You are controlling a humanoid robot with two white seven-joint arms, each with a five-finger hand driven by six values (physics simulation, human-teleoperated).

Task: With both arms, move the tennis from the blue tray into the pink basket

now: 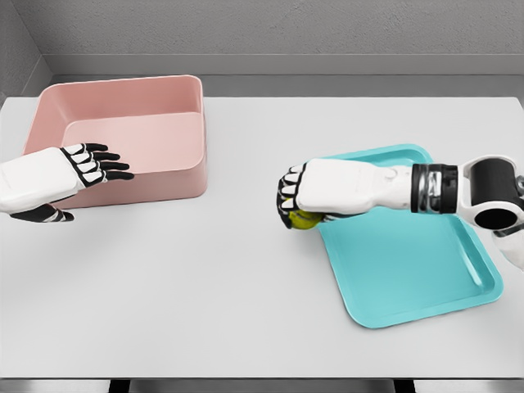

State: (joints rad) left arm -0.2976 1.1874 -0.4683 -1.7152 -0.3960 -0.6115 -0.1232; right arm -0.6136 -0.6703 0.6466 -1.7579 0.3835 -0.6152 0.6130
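Head view shows the right hand (pixel 304 196) curled down over the yellow-green tennis ball (pixel 304 219), gripping it at the left edge of the blue tray (pixel 426 282), right where tray meets the bare white surface (pixel 246 311). From that ball the pink basket (pixel 123 135) lies well to the left and farther back, with open surface between. The left hand (pixel 90 168), fingers spread and empty, hovers at the basket's near-left wall, so it is much the closer hand to the goal and seems placed to receive the ball.

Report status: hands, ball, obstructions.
Right hand shut on tennis ball, at blue tray edge. Left hand open by pink basket. Path clear.
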